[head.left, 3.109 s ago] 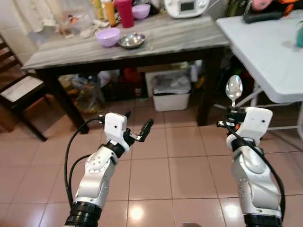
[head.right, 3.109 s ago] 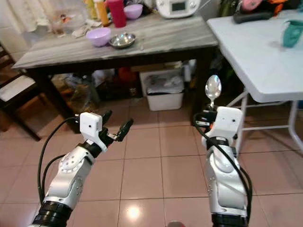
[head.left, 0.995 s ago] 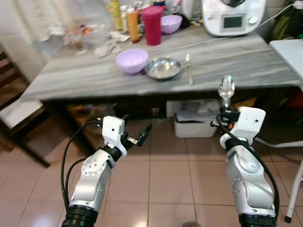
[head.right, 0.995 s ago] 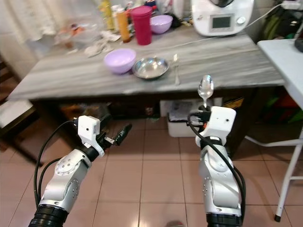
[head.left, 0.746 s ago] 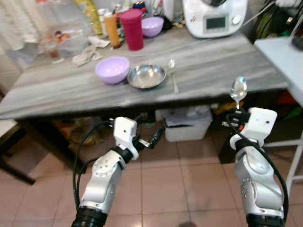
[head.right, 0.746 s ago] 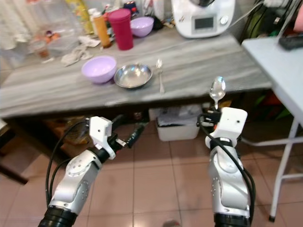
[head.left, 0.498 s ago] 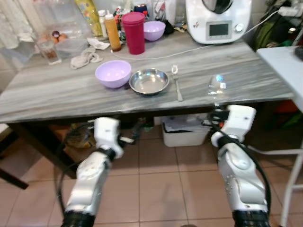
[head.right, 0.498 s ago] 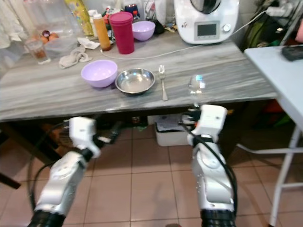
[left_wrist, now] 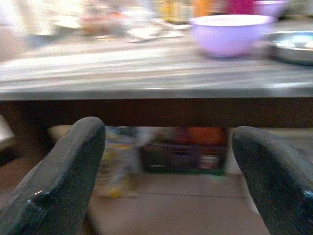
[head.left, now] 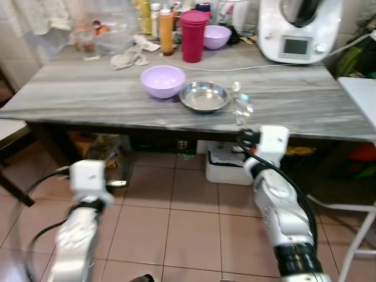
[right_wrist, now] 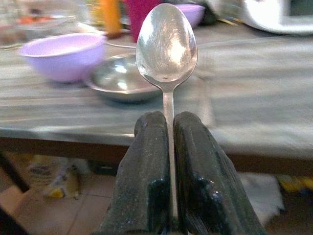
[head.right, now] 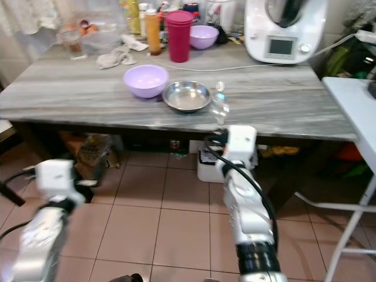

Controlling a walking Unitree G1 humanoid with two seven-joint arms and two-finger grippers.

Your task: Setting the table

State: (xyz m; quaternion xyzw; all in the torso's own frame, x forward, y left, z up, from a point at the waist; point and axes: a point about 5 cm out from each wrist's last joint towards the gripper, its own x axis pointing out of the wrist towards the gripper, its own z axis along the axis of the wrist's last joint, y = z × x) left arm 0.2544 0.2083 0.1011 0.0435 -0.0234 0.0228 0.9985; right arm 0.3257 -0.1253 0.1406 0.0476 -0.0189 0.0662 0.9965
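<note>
My right gripper (right_wrist: 169, 142) is shut on the handle of a silver spoon (right_wrist: 167, 45), which it holds upright. In the head views the spoon (head.left: 242, 108) is blurred and sits in front of the grey table's front edge (head.left: 176, 120). On the table stand a purple bowl (head.left: 163, 80) and a steel bowl (head.left: 204, 96), with a fork (head.left: 235, 87) lying just right of them. My left gripper (left_wrist: 166, 166) is open and empty, low at the left, level with the table's edge. Its arm (head.left: 87, 176) is blurred.
At the table's back stand a red tumbler (head.left: 194, 28), a second purple bowl (head.left: 216, 36), bottles (head.left: 166, 28), a cloth (head.left: 130, 58) and a white kitchen machine (head.left: 299, 29). A white bin (head.left: 226, 169) sits under the table. A white folding table (head.left: 359, 97) stands at right.
The view has swung left and is blurred. My right gripper with the spoon sits closer to the table's front edge. My left arm has dropped down and to the left.
</note>
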